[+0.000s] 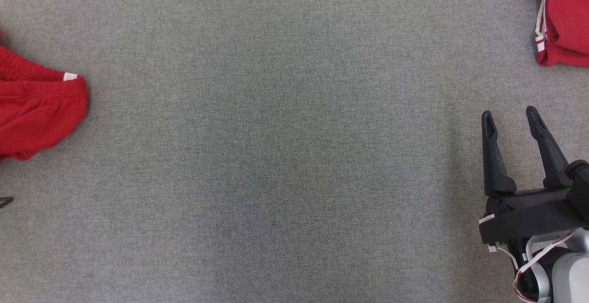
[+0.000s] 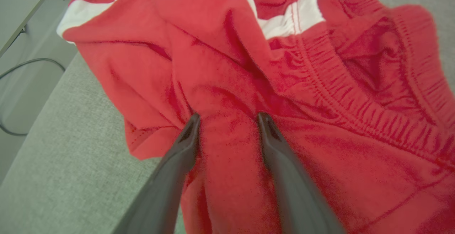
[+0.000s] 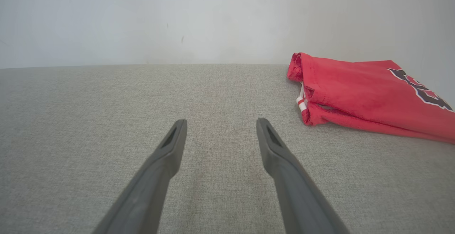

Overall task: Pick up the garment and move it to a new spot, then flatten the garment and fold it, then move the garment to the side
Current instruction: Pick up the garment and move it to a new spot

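Red shorts point(image 1: 37, 114): crumpled at the left edge of the head view, on the grey counter point(image 1: 276, 155).
Left claw point(image 2: 229, 118): spread wide, both tips resting on the shorts' cloth, nothing pinched yet (the nearer arm).
Right claw point(image 1: 510, 113): agape and empty at lower right, well apart from the shorts.

Looks like a lab or test room. Desk point(image 1: 276, 155) covered in plain grey cloth. Blank pale wall point(image 3: 177, 13) behind. Loose cable point(image 2: 35, 60) on the pale floor point(image 2: 42, 38).
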